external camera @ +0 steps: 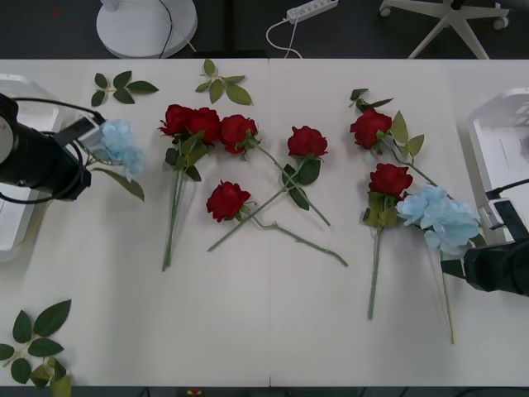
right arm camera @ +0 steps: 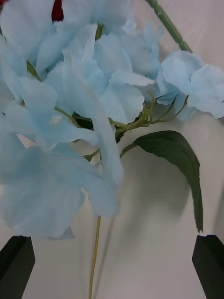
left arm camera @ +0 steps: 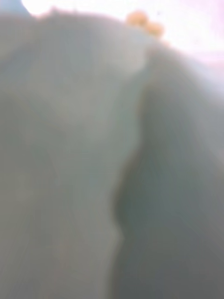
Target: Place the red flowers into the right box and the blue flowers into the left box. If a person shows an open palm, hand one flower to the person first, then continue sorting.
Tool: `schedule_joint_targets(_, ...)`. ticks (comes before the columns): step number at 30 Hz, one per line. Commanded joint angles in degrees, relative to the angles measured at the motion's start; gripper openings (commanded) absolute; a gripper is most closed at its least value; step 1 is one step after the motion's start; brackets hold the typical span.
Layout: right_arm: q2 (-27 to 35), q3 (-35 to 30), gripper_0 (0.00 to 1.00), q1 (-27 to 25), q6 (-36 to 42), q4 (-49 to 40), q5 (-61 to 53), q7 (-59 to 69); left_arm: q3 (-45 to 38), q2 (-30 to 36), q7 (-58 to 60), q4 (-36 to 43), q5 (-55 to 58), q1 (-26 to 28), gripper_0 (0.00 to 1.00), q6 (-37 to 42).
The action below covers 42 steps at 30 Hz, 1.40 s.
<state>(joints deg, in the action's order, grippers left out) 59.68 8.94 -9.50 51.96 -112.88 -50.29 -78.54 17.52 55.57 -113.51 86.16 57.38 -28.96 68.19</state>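
Several red flowers (external camera: 227,199) lie across the middle of the table, stems pointing toward me. One blue flower (external camera: 120,145) sits at the tip of my left gripper (external camera: 87,132), which is shut on it just beside the left box (external camera: 12,236); its pale petals (left arm camera: 70,154) press against the left wrist camera. The other blue flower (external camera: 442,217) lies at the right, next to a rose (external camera: 390,179). My right gripper (right arm camera: 112,243) is open, low over the table, with that blue cluster (right arm camera: 79,121) just ahead of its black fingers (right arm camera: 16,261). The right box (external camera: 500,141) stands at the right edge.
Loose green leaf sprigs lie at the back left (external camera: 122,87), back centre (external camera: 221,85) and front left corner (external camera: 37,339). Beyond the table are a round white stand base (external camera: 147,25), a power strip (external camera: 312,10) and a chair base (external camera: 446,16).
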Motion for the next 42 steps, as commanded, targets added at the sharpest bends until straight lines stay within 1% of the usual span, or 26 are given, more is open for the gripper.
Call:
schedule_joint_targets(1, -2.6, 5.1, 1.0, 5.0, -2.1, 3.3, 3.7, 2.6, -10.3, 8.2, 7.8, 5.7, -3.1, -0.9, 0.0, 7.7)
schedule_joint_targets(5, -4.7, 6.7, 1.0, 7.3, -2.2, 5.3, 5.5, 3.2, -12.9, 11.5, 8.3, 6.3, -11.6, -1.1, 0.0, 11.0)
schedule_joint_targets(6, -5.6, 6.9, 1.0, 7.8, -2.2, 5.8, 6.3, 3.2, -12.9, 12.3, 8.6, 5.6, -15.5, -1.1, 0.0, 11.4)
schedule_joint_targets(8, -6.5, 7.3, 1.0, 8.4, -2.1, 6.4, 7.2, 3.3, -12.9, 12.7, 9.0, 3.3, -19.0, -1.1, 0.0, 11.2)
schedule_joint_targets(10, -7.3, 7.7, 1.0, 9.2, -2.0, 7.0, 8.1, 3.3, -12.9, 12.7, 9.2, 0.8, -23.1, -1.2, 0.0, 9.9)
schedule_joint_targets(12, -8.4, 8.7, 1.0, 10.8, -1.3, 8.6, 9.1, 3.3, -12.9, 12.7, 9.1, -2.6, -26.9, -1.2, 0.0, 6.4)
schedule_joint_targets(15, -9.1, 10.6, 1.0, 12.6, -1.2, 10.7, 10.6, 3.5, -12.9, 12.7, 8.9, -7.0, -26.0, -1.1, 0.0, 2.2)
schedule_joint_targets(18, -9.5, 11.7, 1.0, 13.7, -1.3, 12.2, 10.9, 3.6, -11.5, 12.7, 8.7, -9.5, -27.5, -1.1, 0.01, -1.9)
schedule_joint_targets(19, -9.6, 12.2, 1.0, 14.3, -1.2, 12.7, 10.9, 3.6, -10.7, 12.7, 8.8, -10.6, -28.9, -1.1, 0.16, -3.5)
schedule_joint_targets(21, -9.7, 12.9, 1.0, 14.9, -1.2, 13.4, 10.8, 3.6, -10.2, 12.7, 8.8, -11.6, -30.2, -1.1, 0.36, -4.7)
schedule_joint_targets(22, -9.7, 13.5, 1.0, 15.4, -1.2, 13.7, 10.9, 3.6, -10.0, 12.7, 8.7, -12.3, -30.6, -1.1, 0.5, -5.3)
schedule_joint_targets(23, -9.6, 13.7, 1.0, 15.6, -1.2, 14.0, 10.9, 3.6, -10.0, 12.7, 8.7, -12.6, -30.6, -1.2, 0.6, -5.6)
schedule_joint_targets(24, -9.6, 14.1, 1.0, 16.1, -1.2, 14.3, 10.9, 3.6, -10.0, 12.7, 8.7, -13.1, -30.7, -1.1, 0.75, -6.2)
schedule_joint_targets(25, -9.6, 14.2, 1.0, 16.2, -1.2, 14.4, 10.9, 3.6, -10.0, 12.7, 8.6, -13.7, -30.8, -1.2, 0.82, -6.8)
schedule_joint_targets(28, -9.7, 14.3, 1.0, 16.3, -1.2, 14.6, 11.7, 3.3, -10.0, 12.7, 8.1, -13.9, -30.4, -1.1, 0.91, -7.3)
schedule_joint_targets(33, -9.7, 15.1, 1.0, 17.1, -1.0, 15.9, 12.1, 3.0, -10.0, 12.7, 8.0, -13.6, -27.0, -1.1, 0.95, -7.3)
schedule_joint_targets(35, -9.8, 15.3, 0.86, 17.6, -1.0, 16.8, 12.1, 3.0, -10.1, 12.8, 8.0, -12.4, -22.5, -0.9, 0.96, -6.5)
schedule_joint_targets(36, -9.8, 15.3, 0.78, 17.7, -1.1, 17.0, 12.1, 2.9, -10.2, 12.9, 8.3, -11.6, -19.9, -0.8, 0.97, -5.7)
schedule_joint_targets(37, -9.9, 15.4, 0.73, 17.7, -1.1, 17.1, 12.1, 2.8, -10.5, 12.9, 8.5, -11.0, -18.4, -0.8, 0.96, -5.2)
schedule_joint_targets(39, -9.9, 15.3, 0.61, 17.8, -1.1, 17.3, 12.2, 2.7, -12.0, 12.8, 9.6, -8.8, -11.9, -0.7, 0.96, -1.7)
schedule_joint_targets(41, -9.8, 15.4, 0.54, 17.8, -1.0, 17.3, 12.4, 2.6, -12.5, 12.9, 12.3, -7.1, -8.0, -0.6, 0.97, 0.5)
schedule_joint_targets(42, -9.9, 15.3, 0.43, 17.8, -1.0, 17.4, 12.4, 2.6, -12.6, 12.8, 15.9, -5.0, -4.7, -0.6, 0.97, 2.0)
